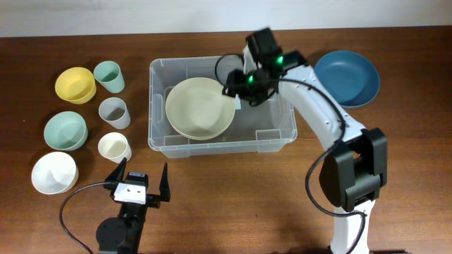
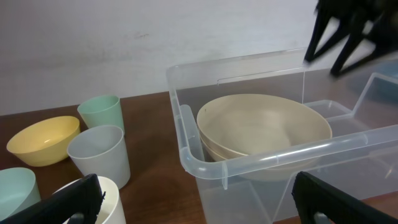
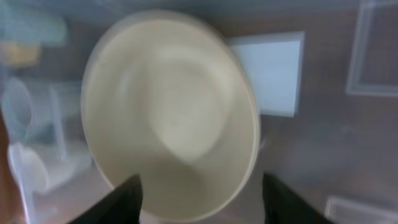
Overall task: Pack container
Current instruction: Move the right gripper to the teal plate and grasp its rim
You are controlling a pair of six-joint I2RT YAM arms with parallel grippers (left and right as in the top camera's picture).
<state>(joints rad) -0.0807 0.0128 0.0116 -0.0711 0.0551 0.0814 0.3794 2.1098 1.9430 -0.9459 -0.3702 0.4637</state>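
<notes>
The clear plastic container [image 1: 275,137] stands at the table's middle, also in the left wrist view [image 2: 249,163]. Two stacked cream bowls [image 1: 200,107] lie in its left half, shown blurred in the right wrist view [image 3: 171,112] next to the white base label [image 3: 270,74]. My right gripper [image 1: 239,90] hangs open and empty above the container, just right of the bowls [image 3: 199,199]. My left gripper [image 1: 139,180] is open and empty near the front edge, in front of the container's left corner [image 2: 196,199].
Left of the container stand a yellow bowl [image 1: 75,84], a green cup [image 1: 109,75], a grey cup [image 1: 114,111], a cream cup [image 1: 114,147], a mint bowl [image 1: 65,130] and a white bowl [image 1: 54,172]. A blue bowl [image 1: 347,77] sits at the right.
</notes>
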